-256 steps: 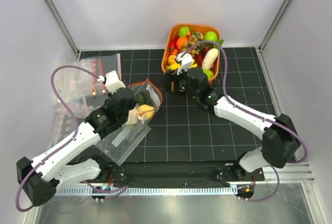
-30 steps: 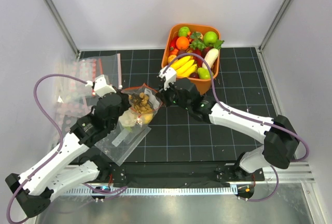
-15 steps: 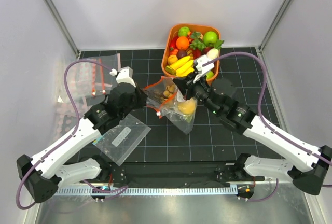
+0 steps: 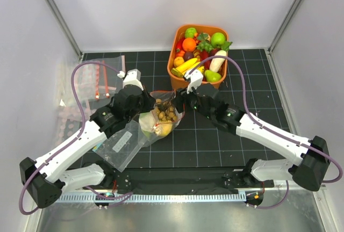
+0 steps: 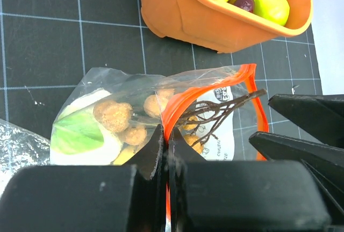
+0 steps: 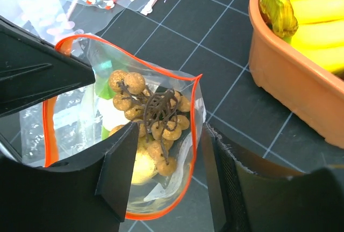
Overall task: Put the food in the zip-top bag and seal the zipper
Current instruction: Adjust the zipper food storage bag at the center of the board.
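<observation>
1. Since the food already lies inside the zip-top bag (image 4: 161, 123), with the cluster of brown balls (image 6: 148, 111), the cauliflower (image 5: 80, 130) and a yellow fruit (image 6: 142, 167) all showing through it, we judge sealing to be the step in hand. The bag rests on the desk (image 4: 215, 146), just on the near side of the orange basket (image 5: 188, 12) and apart from it.
2. The left jaws are clenched on the zipper (image 5: 215, 84) at the side of the mouth away from the basket. The mouth itself gapes in a wide loop.
3. The right jaws are released, standing apart over the mouth corner nearest the basket (we cannot tell whether they touch the plastic).
4. We should close the right jaws on that basket-side end of the strip and draw it away from the left grip until both lips lie flat together.
5. The cluster's twiggy stem (image 5: 215, 115) reaches toward the mouth. We would settle it deeper first, or the strip may not close over it.
6. Then we press along the strip from one end to the other, keeping the left grip firm as the anchor.
</observation>
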Tool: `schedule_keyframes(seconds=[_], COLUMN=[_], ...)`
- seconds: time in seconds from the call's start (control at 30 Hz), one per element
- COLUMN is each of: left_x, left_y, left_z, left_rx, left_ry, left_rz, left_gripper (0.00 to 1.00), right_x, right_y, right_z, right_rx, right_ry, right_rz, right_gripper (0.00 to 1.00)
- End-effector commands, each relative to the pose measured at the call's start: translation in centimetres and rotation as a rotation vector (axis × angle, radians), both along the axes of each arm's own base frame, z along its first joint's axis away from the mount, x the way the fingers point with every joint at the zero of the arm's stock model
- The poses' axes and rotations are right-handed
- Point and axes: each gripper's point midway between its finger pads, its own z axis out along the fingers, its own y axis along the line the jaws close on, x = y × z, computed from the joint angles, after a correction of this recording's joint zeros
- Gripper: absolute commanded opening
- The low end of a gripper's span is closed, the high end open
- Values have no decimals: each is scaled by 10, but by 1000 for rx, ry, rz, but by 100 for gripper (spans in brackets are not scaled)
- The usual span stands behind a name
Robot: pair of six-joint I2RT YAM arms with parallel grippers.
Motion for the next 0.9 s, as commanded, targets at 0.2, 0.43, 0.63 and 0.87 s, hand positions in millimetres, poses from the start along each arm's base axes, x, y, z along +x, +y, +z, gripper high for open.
schedule_keyframes(seconds=[0.2, 0.43, 0.63, 0.87], left_x=[8, 9, 8, 7], left_y=[11, 55, 61, 17], left_z=[20, 25, 25, 25], left_rx=[-18, -22, -39, -98], left_ry=[-78, -118, -129, -102], left_rz=[59, 286, 318, 118], left_gripper=[0, 0, 1, 0], right_x=[5, 8, 4, 3], right_y=[2, 1, 19, -3], right_z=[-3, -9, -23, 16], right_rx=[24, 3, -6, -10], right_ry=[125, 170, 234, 113], right_rz=[-98, -144, -85, -133], right_gripper=[61, 60, 23, 1])
